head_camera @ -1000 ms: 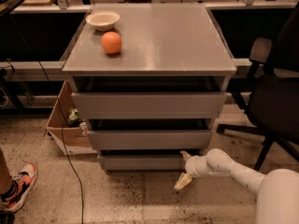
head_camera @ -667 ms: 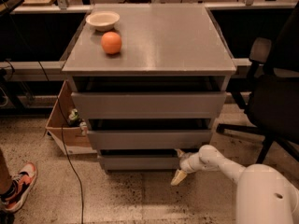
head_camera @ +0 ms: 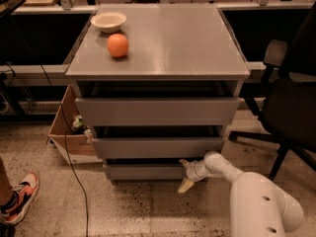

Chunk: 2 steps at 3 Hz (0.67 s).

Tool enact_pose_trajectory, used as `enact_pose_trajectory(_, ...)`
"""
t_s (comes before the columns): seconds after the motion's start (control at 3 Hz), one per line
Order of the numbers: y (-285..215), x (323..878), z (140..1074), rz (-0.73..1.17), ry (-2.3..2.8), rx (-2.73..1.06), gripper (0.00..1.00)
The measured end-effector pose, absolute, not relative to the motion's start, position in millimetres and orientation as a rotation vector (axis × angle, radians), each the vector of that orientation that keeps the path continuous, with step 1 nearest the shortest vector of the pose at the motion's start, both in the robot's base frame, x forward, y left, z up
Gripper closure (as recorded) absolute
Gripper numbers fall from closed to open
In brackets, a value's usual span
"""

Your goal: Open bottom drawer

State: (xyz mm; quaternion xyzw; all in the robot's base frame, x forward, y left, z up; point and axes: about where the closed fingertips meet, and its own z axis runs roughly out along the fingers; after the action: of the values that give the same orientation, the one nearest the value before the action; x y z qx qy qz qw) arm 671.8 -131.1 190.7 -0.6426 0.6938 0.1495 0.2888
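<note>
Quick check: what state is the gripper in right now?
Gripper: low at the right part of the bottom drawer front; it is open, not holding the drawer.

Gripper [head_camera: 185, 175] at bottom drawer [head_camera: 143, 172] front; its interior hidden; chair [head_camera: 291, 107] cropped.

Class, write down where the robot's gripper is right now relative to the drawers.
The gripper is low and right of centre in the camera view, at the right end of the bottom drawer, just below the middle drawer.
</note>
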Motion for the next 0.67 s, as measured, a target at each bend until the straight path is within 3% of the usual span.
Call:
enact_pose_trajectory(0.33,-129,667,180,0.433,1.846,-1.742,0.25)
enact_pose_trajectory(0.67,-131,652,176,0.469,1.829,-1.76,0.22)
